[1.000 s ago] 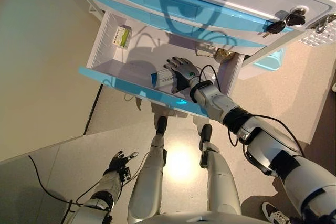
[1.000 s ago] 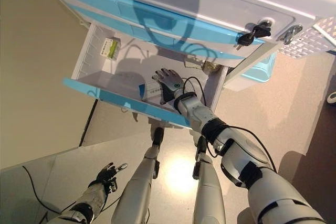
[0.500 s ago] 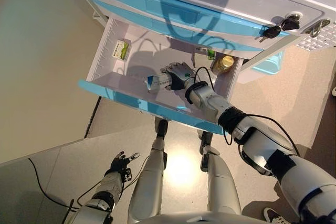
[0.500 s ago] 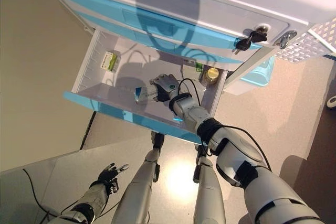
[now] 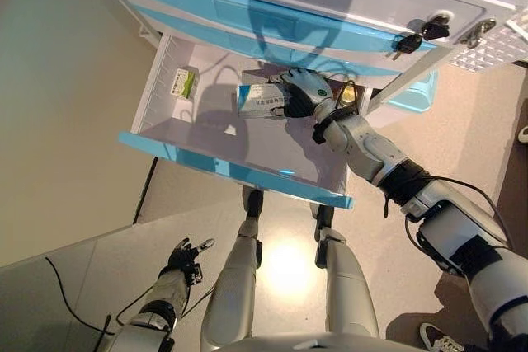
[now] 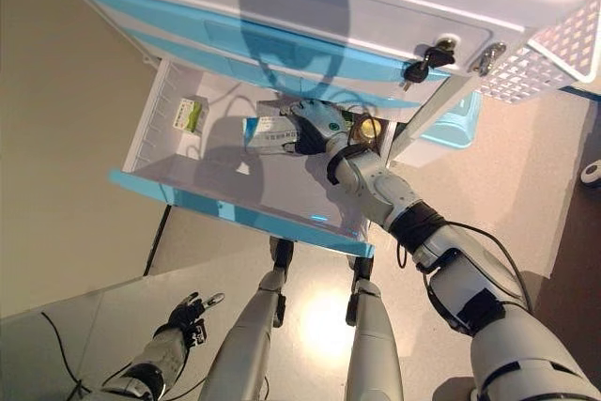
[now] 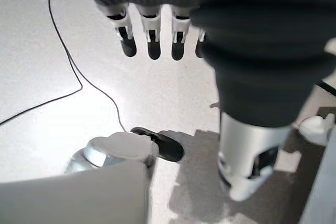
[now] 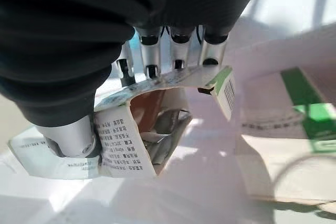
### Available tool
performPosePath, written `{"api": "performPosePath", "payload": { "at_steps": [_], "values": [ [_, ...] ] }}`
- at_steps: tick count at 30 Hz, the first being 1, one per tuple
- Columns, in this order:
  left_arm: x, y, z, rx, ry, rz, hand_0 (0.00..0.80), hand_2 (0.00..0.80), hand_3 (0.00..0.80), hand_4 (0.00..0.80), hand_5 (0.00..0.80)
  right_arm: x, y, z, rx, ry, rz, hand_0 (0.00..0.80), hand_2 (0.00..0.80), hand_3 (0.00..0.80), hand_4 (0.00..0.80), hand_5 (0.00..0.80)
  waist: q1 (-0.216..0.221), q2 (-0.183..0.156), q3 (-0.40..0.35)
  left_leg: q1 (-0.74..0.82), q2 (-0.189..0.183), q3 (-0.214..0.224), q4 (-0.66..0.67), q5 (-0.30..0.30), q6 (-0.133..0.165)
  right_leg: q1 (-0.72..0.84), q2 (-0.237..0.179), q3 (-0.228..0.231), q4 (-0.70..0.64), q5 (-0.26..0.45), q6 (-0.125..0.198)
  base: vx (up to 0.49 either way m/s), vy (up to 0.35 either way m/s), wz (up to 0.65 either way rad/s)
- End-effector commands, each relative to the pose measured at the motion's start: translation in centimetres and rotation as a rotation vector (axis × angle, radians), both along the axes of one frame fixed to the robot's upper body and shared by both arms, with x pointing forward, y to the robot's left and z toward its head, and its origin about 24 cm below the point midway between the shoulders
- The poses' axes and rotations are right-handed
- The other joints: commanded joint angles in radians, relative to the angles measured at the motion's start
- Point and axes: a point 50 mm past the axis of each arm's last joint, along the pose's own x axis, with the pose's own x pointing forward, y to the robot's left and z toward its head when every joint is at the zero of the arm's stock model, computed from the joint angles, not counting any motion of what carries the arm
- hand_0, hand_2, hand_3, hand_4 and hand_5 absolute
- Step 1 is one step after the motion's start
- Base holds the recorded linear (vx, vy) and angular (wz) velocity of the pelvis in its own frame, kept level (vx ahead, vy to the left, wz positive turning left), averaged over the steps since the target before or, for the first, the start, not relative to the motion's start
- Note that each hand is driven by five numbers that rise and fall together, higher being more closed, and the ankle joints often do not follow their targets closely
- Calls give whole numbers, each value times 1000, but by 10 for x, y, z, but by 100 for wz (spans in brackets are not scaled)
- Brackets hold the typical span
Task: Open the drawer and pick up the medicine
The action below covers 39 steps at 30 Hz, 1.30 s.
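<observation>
The blue-fronted drawer of the white cabinet stands pulled out. My right hand is shut on a white and blue medicine box, holding it above the drawer's back part. In the right wrist view the fingers and thumb pinch the box, whose end flap is open with a foil blister showing. A second white and green box lies in the drawer's far left corner. My left hand hangs low beside the legs, fingers straight.
A small jar with a gold lid and a green-marked box sit at the drawer's right back. Keys hang from the cabinet's lock. A light blue bin stands beside the cabinet on the right.
My right hand closed on the medicine box on the drawer floor and lifted it up and toward the drawer's back. The view shifted slightly. The left hand stayed put.
</observation>
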Motion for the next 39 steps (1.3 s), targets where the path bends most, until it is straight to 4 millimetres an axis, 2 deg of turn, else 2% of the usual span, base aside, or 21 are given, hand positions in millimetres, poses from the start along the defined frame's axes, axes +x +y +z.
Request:
{"api": "performPosePath", "payload": {
  "at_steps": [1, 8, 15, 20, 27, 34, 39],
  "values": [
    [-25, 17, -8, 35, 86, 21, 0, 0, 0, 0, 0, -18, -2, 80, 191, -248, 115, 800, 800, 800, 800, 800, -9, -13, -15, 42, -52, 59, 15, -64, 61, 77, 33, 56, -40, 18, 7, 59, -24, -23],
    [-49, 21, -18, 0, 153, 56, 0, 0, 0, 0, 0, -36, -5, 71, 221, -130, 224, 800, 800, 800, 800, 800, -28, -17, -66, 146, -38, 75, -6, -72, 57, 182, 51, 67, -74, 7, 8, 69, -32, -23],
    [-79, 21, -27, -63, 217, 88, 0, 0, 0, 0, 0, -48, -13, 24, 322, 280, 338, 800, 800, 800, 800, 800, -51, -15, -142, 311, -13, 93, -72, -70, 39, 346, 76, 72, -160, 0, 14, 70, -65, -14],
    [-95, 23, -31, -99, 265, 99, 0, 0, 0, 0, 0, -55, -18, 8, 363, 501, 389, 800, 800, 800, 800, 800, -57, -17, -194, 407, 3, 99, -128, -63, 32, 439, 89, 71, -220, 0, 14, 85, -65, -8],
    [-119, 22, -37, -134, 336, 81, 0, 0, 0, 0, 0, -73, -17, -2, 394, 800, 539, 800, 800, 800, 800, 800, -55, -32, -270, 499, 15, 111, -191, -51, 25, 538, 99, 63, -287, 8, 15, 78, -49, -5],
    [-134, 21, -39, -149, 383, 74, 0, 0, 0, 0, 0, -91, -14, 4, 507, 1023, 708, 800, 800, 800, 800, 800, -52, -52, -319, 549, 21, 124, -221, -45, 16, 595, 104, 51, -330, 17, 16, 35, -21, -1],
    [-145, 19, -41, -144, 415, 68, 0, 0, 0, 0, 0, -98, -21, 25, 613, 1068, 802, 800, 800, 800, 800, 800, -46, -71, -352, 580, 26, 131, -236, -44, 9, 631, 107, 37, -362, 25, 19, 8, -3, 0]
  ]
}}
